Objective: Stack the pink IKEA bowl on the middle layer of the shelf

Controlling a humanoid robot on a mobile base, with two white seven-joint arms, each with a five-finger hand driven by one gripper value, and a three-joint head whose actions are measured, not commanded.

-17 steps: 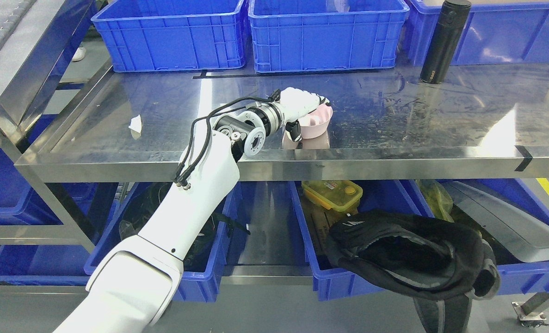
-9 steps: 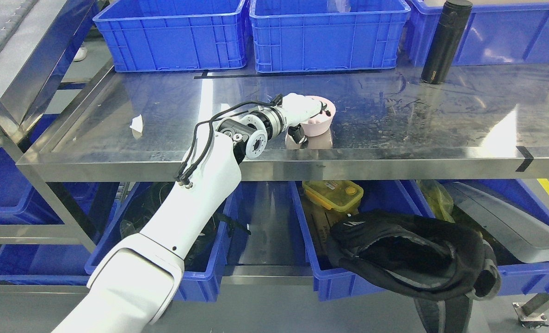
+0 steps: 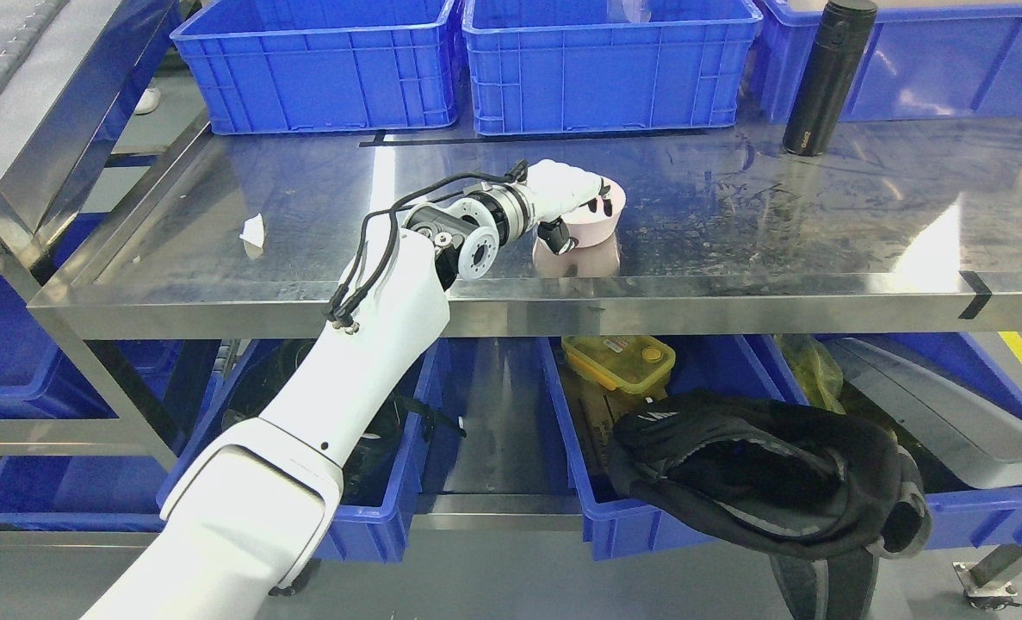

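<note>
While the left hand [image 3: 566,194] gripped the pink bowl [image 3: 595,226] with fingers [image 3: 595,185] curled over its rim, the bowl apparently rested on the steel shelf [image 3: 304,198], near its front edge.

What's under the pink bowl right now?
The pink bowl, gripped at its rim by the left hand, sits over the steel shelf. Below it shows only a pink reflection; whether it touches or stacks on another bowl is unclear.
</note>
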